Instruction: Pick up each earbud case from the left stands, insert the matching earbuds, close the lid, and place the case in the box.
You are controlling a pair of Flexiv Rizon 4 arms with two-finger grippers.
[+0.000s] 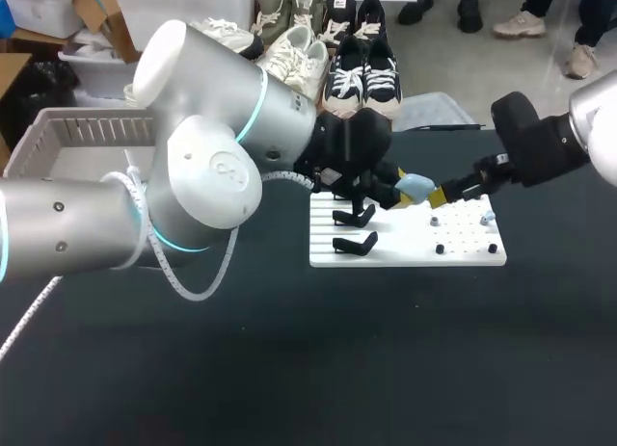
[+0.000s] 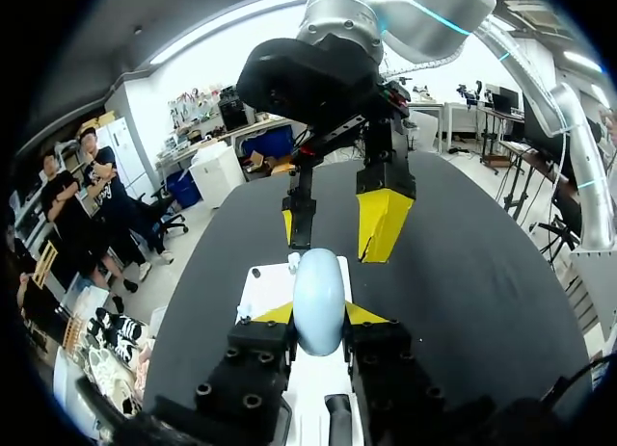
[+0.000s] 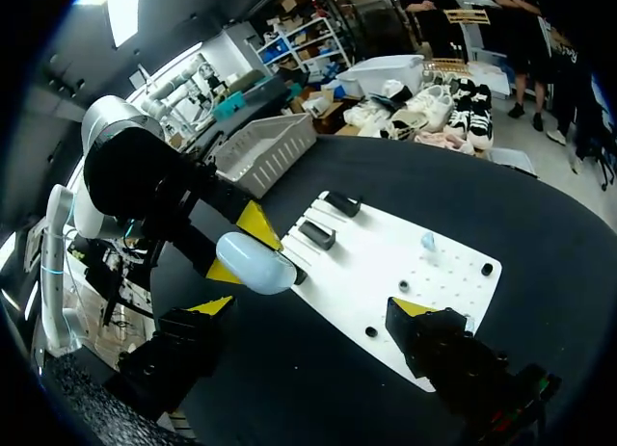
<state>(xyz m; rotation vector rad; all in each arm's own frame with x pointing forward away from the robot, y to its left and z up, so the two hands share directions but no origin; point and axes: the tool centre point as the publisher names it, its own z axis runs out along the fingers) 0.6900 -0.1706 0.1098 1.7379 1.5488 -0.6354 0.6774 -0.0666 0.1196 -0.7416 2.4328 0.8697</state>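
Observation:
A smooth, light blue earbud case sits between the yellow fingertips of my left gripper, which is shut on it. In the head view the case hangs over the far edge of the white board. My right gripper faces it from the right with its fingers wide open and holds nothing; the case is just ahead of it. Two black stands on the board's left part are bare. A pale blue earbud lies on the board's right part.
Small black pegs dot the board's right side. A grey slatted basket stands at the table's far left, partly behind my left arm. Dark tabletop surrounds the board.

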